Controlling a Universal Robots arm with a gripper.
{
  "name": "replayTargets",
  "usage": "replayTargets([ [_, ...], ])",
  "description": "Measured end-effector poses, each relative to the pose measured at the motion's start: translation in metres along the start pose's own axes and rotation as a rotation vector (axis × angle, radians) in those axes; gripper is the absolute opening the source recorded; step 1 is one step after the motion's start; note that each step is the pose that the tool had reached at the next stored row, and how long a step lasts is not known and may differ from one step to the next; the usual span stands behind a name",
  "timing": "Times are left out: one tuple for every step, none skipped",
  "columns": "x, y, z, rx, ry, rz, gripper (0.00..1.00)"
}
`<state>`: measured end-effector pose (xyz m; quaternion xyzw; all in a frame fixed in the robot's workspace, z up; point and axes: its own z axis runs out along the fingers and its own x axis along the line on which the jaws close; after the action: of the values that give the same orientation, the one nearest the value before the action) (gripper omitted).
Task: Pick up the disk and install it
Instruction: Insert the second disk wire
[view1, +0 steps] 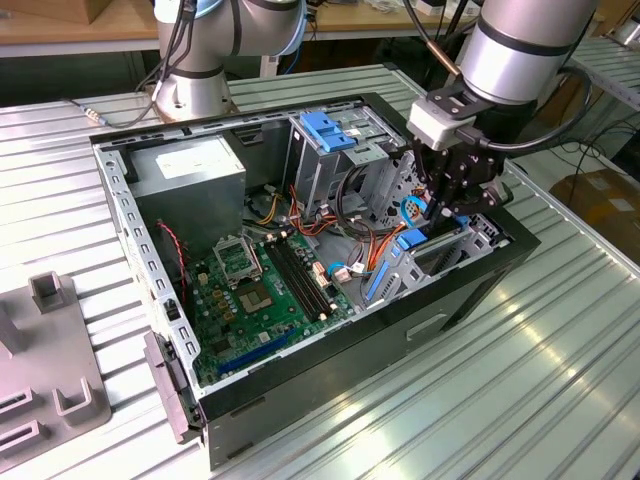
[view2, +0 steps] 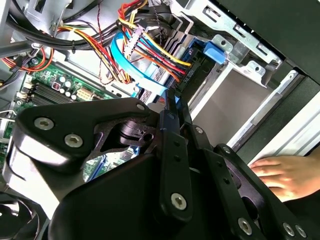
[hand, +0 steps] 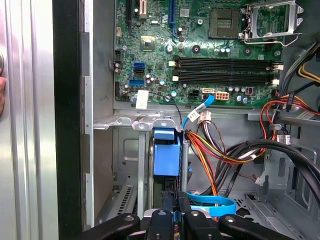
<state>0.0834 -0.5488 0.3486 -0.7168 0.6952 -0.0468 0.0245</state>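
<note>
The case (view1: 150, 250) lies open on the desk (view1: 560, 370), and the hand (view1: 440, 205) sits closed on the disk (hand: 166, 159), which stands on edge partway into its bay (hand: 131, 170). I judge the cables (hand: 215, 150) crowding that bay could snag, or a slight tilt could jam the rails. The first wrist view shows the disk in its slot, while the second wrist view shows a person's fingers (view2: 277, 172) on the desk beside the case, at risk if the arm swings.

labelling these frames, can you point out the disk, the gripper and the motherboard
disk (hand: 166, 159), first wrist view, blue carrier face
gripper (view1: 447, 203), exterior view, between its fingertips
motherboard (view1: 262, 290), exterior view, green board surface
</note>
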Motion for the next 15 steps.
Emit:
replayTargets([
  [0.0, 0.0, 0.0001, -0.0001, 0.0003, 0.003, 0.16],
  [0.0, 0.0, 0.0003, -0.0002, 0.0008, 0.008, 0.16],
  [0.0, 0.0, 0.0003, -0.0003, 0.001, 0.008, 0.16],
  [0.0, 0.0, 0.0003, -0.0003, 0.0009, 0.009, 0.16],
  [0.0, 0.0, 0.0004, -0.0003, 0.0009, 0.009, 0.16],
  [0.0, -0.0002, 0.0005, -0.0003, 0.0009, 0.009, 0.16],
  [0.0, -0.0003, 0.0005, -0.0003, 0.0009, 0.009, 0.16],
  [0.0, -0.0003, 0.0006, -0.0003, 0.0003, 0.01, 0.16],
  [0.0, -0.0003, 0.0006, -0.0003, -0.0001, 0.01, 0.16],
  [0.0, -0.0003, 0.0006, -0.0003, -0.0011, 0.011, 0.16],
  [0.0, -0.0003, 0.0006, -0.0003, -0.0044, 0.012, 0.16],
  [0.0, -0.0004, 0.0007, -0.0001, -0.0116, 0.014, 0.16],
  [0.0007, -0.0005, 0.0006, 0.0002, -0.0275, 0.017, 0.16],
  [0.0019, -0.0005, 0.0006, 0.0005, -0.0369, 0.018, 0.16],
  [0.0048, -0.0004, 0.0008, 0.0005, -0.0407, 0.02, 0.16],
])
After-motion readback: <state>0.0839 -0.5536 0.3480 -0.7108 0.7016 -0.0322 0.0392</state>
